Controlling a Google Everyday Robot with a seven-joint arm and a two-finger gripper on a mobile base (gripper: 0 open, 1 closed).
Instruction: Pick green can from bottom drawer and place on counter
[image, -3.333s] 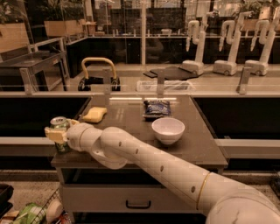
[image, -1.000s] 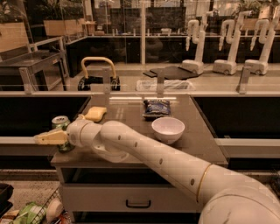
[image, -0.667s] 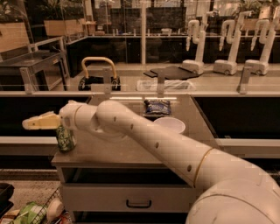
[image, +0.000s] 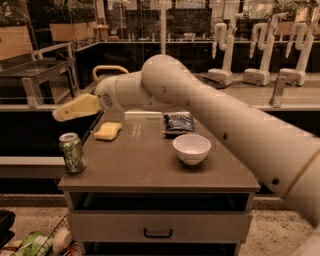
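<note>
Since the earlier frame the arm has lifted, and its jaws now hang clear, toward 12 o'clock from the green can (image: 72, 152). Seen side-on, I cannot tell if they are open or closed, but they grip nothing. The can stands upright at 8 o'clock on the counter (image: 150, 167), just beside the left edge. I judge a low sweep of the arm could knock it off.

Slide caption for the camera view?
Green can stands on the counter at its front-left corner; gripper hovers above it, apart.
</note>
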